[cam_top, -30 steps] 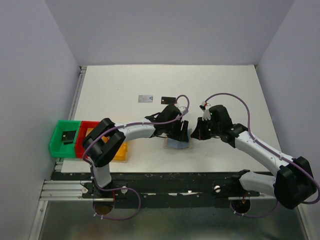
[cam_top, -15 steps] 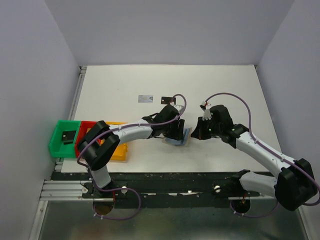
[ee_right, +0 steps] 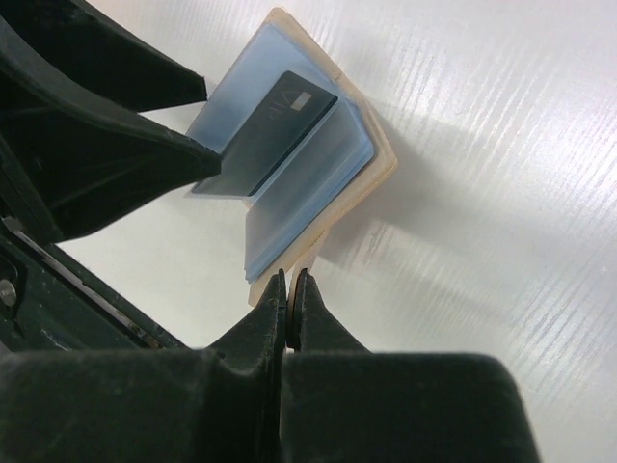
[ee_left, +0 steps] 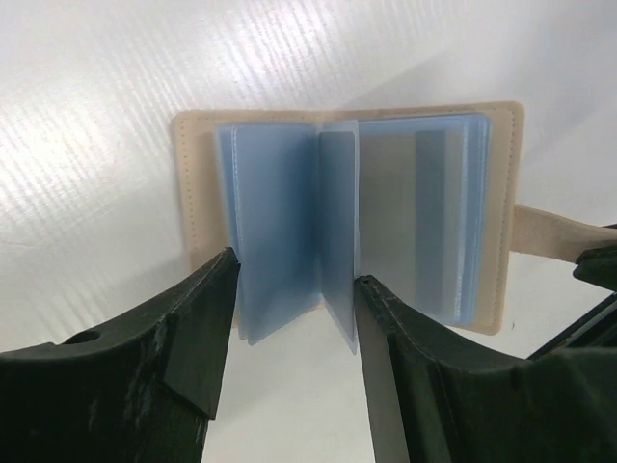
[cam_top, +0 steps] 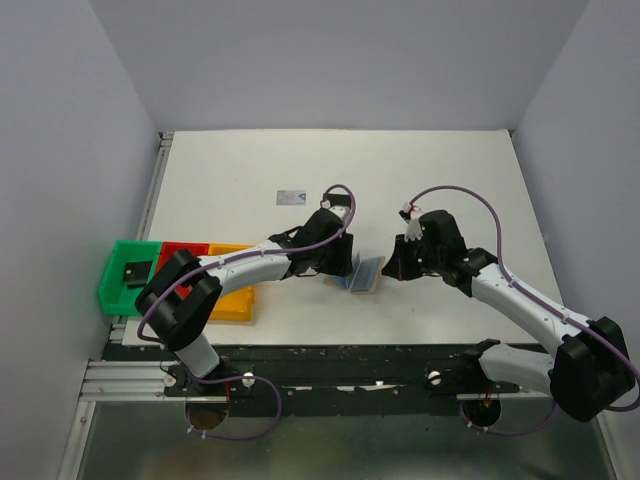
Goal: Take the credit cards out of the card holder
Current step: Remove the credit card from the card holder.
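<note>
Card holder (cam_top: 364, 272) lies open near the middle of the white table (cam_top: 450, 170), between the two grippers. The tan cover is underneath and the blue-grey sleeves fan upward, one standing almost on edge along the fold.

Left gripper (ee_left: 296, 275): fingers spread, one on each side of the left stack of sleeves, tips at the sleeve edges (I cannot tell whether they press or only bracket).

Right gripper (ee_right: 292, 282): fingers pressed together, pinching the small tan tab (ee_left: 545, 234) at the holder's outer edge.

One black card (ee_right: 278, 123) sits inside a sleeve, a pale chip showing. A silver-grey card (cam_top: 291, 196) lies loose on the table beyond the left arm, well apart from the holder.

Green bin (cam_top: 115, 288), red bin (cam_top: 182, 249) and yellow bin (cam_top: 235, 306) stand in a row at the left front edge. There is a small black block (cam_top: 133, 272) in the green one.
</note>
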Available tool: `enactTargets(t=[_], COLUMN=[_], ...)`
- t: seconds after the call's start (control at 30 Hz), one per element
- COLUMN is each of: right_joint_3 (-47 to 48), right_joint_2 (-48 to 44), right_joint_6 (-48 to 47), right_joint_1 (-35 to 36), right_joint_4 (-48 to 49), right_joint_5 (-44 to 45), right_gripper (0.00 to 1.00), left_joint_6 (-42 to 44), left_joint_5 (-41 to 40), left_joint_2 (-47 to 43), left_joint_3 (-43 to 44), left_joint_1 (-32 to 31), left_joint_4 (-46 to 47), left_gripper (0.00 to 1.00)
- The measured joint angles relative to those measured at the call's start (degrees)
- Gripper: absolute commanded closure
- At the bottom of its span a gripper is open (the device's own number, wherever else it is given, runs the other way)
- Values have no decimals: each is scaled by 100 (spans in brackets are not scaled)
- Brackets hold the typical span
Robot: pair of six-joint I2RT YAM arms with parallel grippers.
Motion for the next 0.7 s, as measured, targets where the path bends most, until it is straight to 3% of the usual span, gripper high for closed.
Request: enactTargets(t=[0.7], right_joint_3=[63], right_joint_2=[-24], right_joint_6=[-87], right_joint_1=[0], right_joint_4=[-605], right_joint_5=[516], right_gripper=[100], left_joint_6=[2], left_joint_5=[-317], left_joint_2=[-295], left_joint_3=[-155], left_joint_1=[195], left_joint_4=[-240], left_gripper=[32])
